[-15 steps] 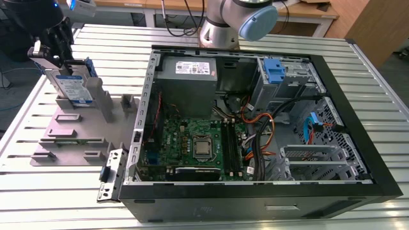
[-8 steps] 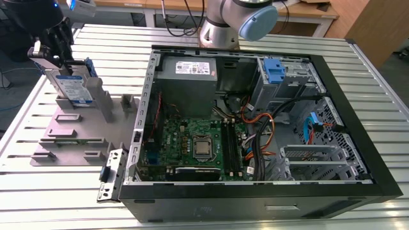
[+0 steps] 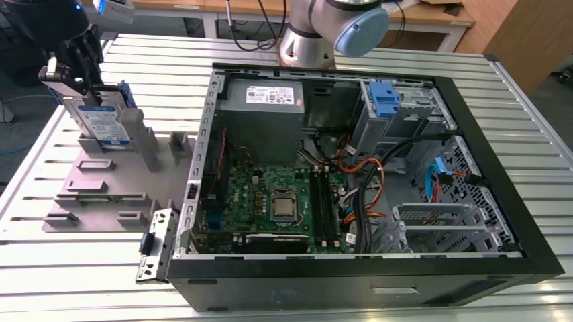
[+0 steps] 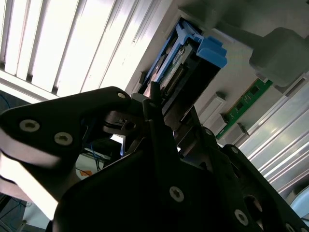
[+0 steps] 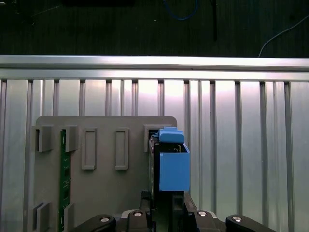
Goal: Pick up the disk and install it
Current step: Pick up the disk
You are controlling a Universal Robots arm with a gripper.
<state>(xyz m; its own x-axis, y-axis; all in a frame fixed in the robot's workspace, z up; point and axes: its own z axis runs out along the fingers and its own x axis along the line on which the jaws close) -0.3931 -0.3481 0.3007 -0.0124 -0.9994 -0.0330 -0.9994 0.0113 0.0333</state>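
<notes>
Pincer (image 3: 87,84) hangs at ten o'clock in the exterior view, right at the top edge of the disk (image 3: 100,124). The disk stands on edge in a slot of the grey holder (image 3: 98,181). Whether the pincer is clenched on the drive or released around it, I cannot tell. In the first wrist view the drive's blue handle (image 5: 174,170) rises from the holder between the dark parts of the pincer, and a thin green board (image 5: 64,183) sits in another slot of the same holder.

I judge that the pick-up is the step in hand. The drive sits seated in its slot, not yet lifted, and the installing has not begun. Inside the open computer case (image 3: 358,288), the bay by the upright blue latch (image 3: 383,99) at one o'clock shows no drive. As I read it, the next move calls for a secure hold on the drive and a straight pull along the slot. That would keep the blue rails from binding and the neighbouring posts of the holder from being knocked.

The surface (image 3: 80,275) is ribbed, pale metal. The holder lies at nine o'clock on it, and the case fills the middle and the three o'clock side. Within the case are a grey power-supply box (image 3: 268,117) and a green motherboard (image 3: 268,194). The arm's base (image 3: 309,40) stands at twelve o'clock, just behind the case. Beyond it are wooden benches (image 3: 430,17) with loose cables (image 3: 246,27) hanging in front.
</notes>
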